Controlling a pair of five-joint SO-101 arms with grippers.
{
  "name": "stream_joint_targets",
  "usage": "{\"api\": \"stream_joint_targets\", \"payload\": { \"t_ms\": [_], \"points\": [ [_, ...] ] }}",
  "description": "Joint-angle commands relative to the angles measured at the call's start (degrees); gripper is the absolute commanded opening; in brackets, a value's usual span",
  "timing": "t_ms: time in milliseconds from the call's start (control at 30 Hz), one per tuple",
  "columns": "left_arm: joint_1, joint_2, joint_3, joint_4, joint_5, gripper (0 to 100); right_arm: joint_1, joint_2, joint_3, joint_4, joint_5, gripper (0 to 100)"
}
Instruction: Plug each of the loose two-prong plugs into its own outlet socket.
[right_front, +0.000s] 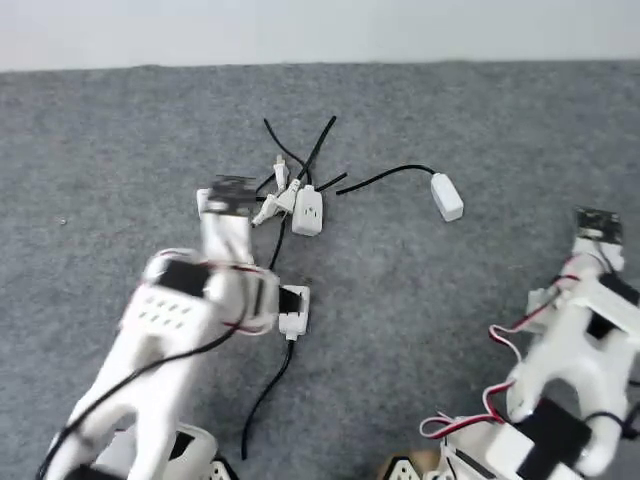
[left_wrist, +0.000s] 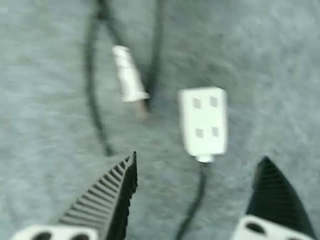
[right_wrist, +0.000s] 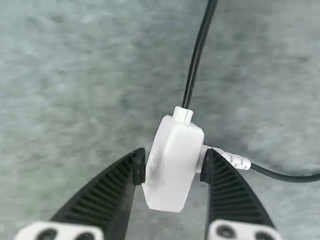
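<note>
A white outlet socket (right_front: 307, 211) lies mid-table among black cords, with two loose white plugs (right_front: 270, 207) (right_front: 281, 175) beside it. In the left wrist view another socket (left_wrist: 203, 120) lies face up, a plug (left_wrist: 128, 75) next to it. My left gripper (left_wrist: 198, 159) hangs open above them, and the high view shows it (right_front: 228, 205) just left of the middle socket. My right gripper (right_wrist: 173, 155) is part open around another white outlet socket (right_wrist: 172, 145); a plug (right_wrist: 230, 159) sits in that socket's side. The right arm (right_front: 585, 320) stands at the table's right.
A further socket (right_front: 293, 310) with a black cord lies beside the left arm's body. One more socket (right_front: 447, 196) on a cord lies right of centre. Grey carpet-like cloth (right_front: 450, 300) covers the table. Tangled cords (right_front: 310, 150) run behind the middle socket.
</note>
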Motion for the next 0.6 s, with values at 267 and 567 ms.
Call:
{"api": "stream_joint_targets", "payload": {
  "t_ms": [267,567],
  "points": [
    [-29.3,-19.8,16.0,-8.7,-11.7,24,-21.0,-0.6,-23.2,21.9,-15.0,16.3],
    [-36.6,-19.8,20.3,-15.9,-11.6,24,-44.7,0.1,-34.6,26.5,-25.2,16.2]
  ]
}}
